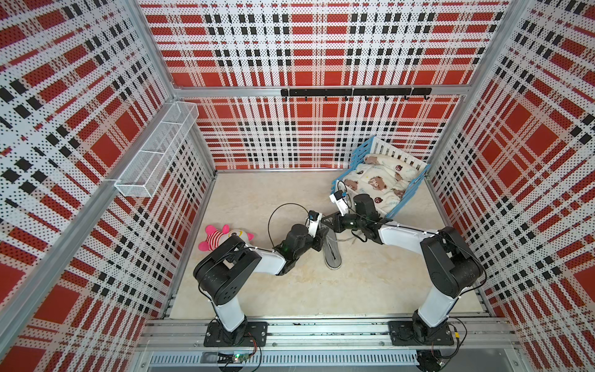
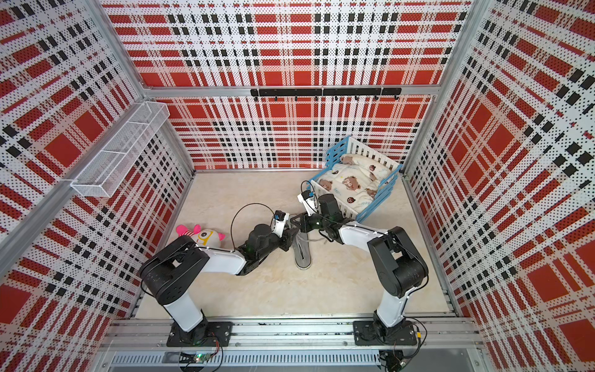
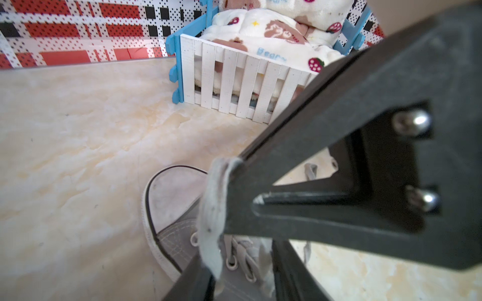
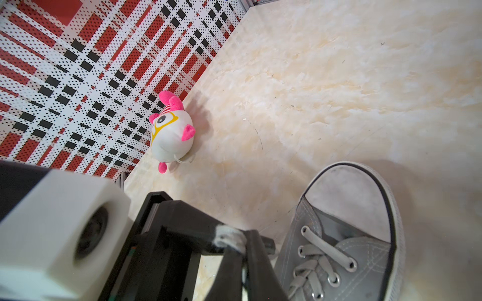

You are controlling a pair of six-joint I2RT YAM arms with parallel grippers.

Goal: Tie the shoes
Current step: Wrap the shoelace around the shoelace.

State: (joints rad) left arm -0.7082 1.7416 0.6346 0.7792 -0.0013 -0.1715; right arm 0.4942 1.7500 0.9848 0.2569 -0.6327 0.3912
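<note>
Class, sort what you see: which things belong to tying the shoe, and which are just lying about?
For the job: grey canvas sneaker; its pale laces.
Lying about: pink-striped plush toy; blue-and-white toy crib with bear-print bedding; white wire basket; black hook rail.

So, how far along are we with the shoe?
Done: the shoe is laced, nothing more; no knot shows. In hand: the right pincer is shut on one lace, raised over the shoe; the left pincer is closing beside it. Left: the whole knot and bow.
</note>
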